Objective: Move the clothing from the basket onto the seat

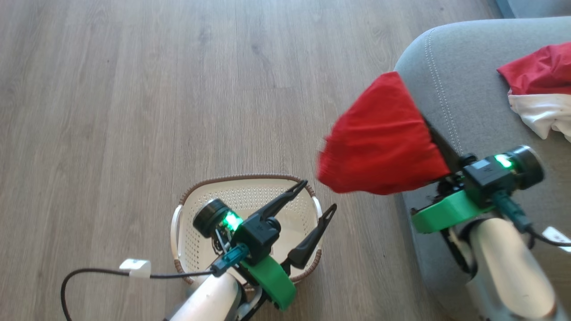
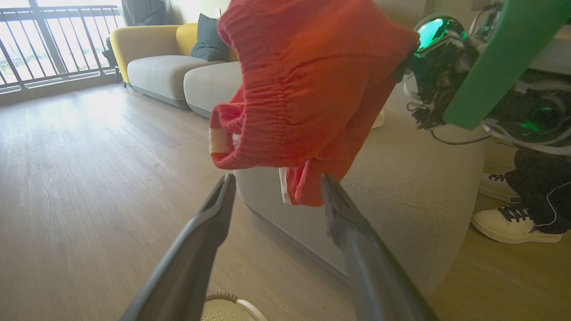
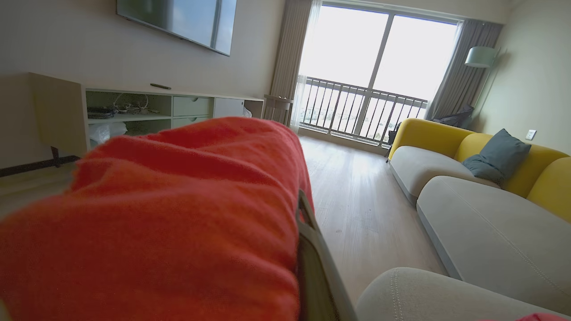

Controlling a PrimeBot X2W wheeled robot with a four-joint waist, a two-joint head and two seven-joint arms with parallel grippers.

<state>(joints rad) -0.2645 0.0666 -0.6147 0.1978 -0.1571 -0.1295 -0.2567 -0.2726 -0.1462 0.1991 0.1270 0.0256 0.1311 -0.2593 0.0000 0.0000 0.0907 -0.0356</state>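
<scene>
Clothing is split: red shorts (image 1: 383,138) hang from your right end effector (image 3: 294,205), clamped on them, off the seat's (image 1: 464,89) rounded corner above the floor (image 1: 134,89); the red-and-white garment (image 1: 539,93) lies on the seat; the basket (image 1: 243,178) looks empty. Release here and the shorts would likely slide off; your left end effector (image 1: 319,195), spread wide over the basket, could snag the hem; a person's shoes (image 2: 513,223) stand beside the seat.

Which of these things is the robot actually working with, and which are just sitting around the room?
Part of the job: red shorts, red and white garment, basket, grey seat.
Just lying about: yellow sofa, television, floor lamp, a person's shoes.
</scene>
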